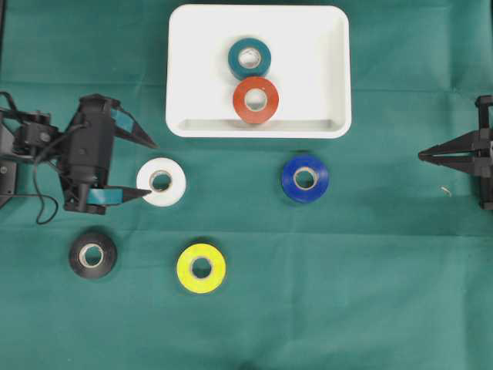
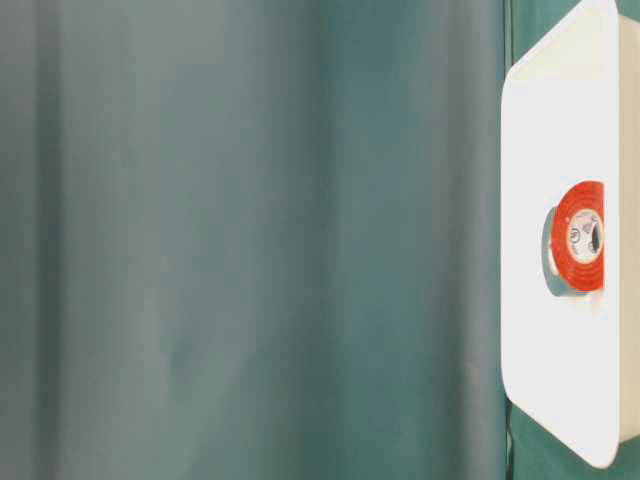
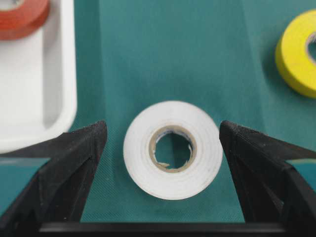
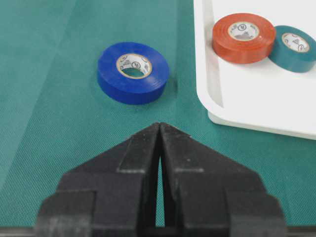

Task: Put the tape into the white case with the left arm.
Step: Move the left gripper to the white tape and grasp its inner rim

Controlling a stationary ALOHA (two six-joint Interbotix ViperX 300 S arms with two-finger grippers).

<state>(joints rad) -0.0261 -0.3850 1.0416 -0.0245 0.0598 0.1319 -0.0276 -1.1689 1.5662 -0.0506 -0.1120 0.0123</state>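
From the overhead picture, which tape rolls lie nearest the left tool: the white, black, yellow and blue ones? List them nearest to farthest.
Measured from the left tool:
1. White roll: just off its tips, toward the middle.
2. Black roll: below it, near the left edge.
3. Yellow roll: lower, toward the centre.
4. Blue roll: far across, right of centre.

This looks like a robotics lab set-up: a table draped in plain green cloth, two black robot arms mounted at its sides, and coloured tape rolls laid out apart around a white case as test objects.
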